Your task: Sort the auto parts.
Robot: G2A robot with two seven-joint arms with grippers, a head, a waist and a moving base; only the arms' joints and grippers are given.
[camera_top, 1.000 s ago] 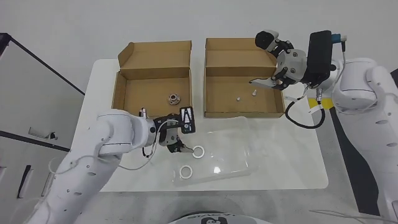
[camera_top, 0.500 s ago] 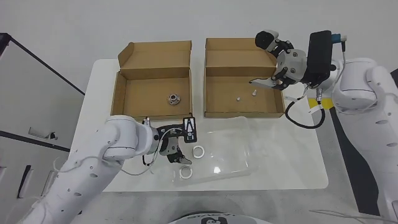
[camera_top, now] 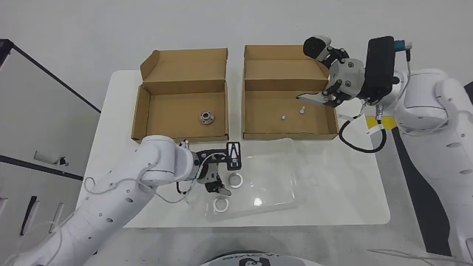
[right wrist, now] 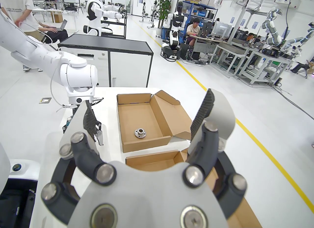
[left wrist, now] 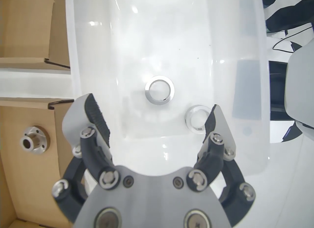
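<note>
Open and empty, the left gripper [left wrist: 152, 106] has come down to hover over two metal rings [left wrist: 159, 101] in the clear tray [camera_top: 275, 179], seemingly lining up its next pick, while the right gripper [right wrist: 149, 102] waits open above the right box [camera_top: 288, 87].

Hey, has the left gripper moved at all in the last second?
Yes. The left gripper has come down closer to the clear tray.
</note>
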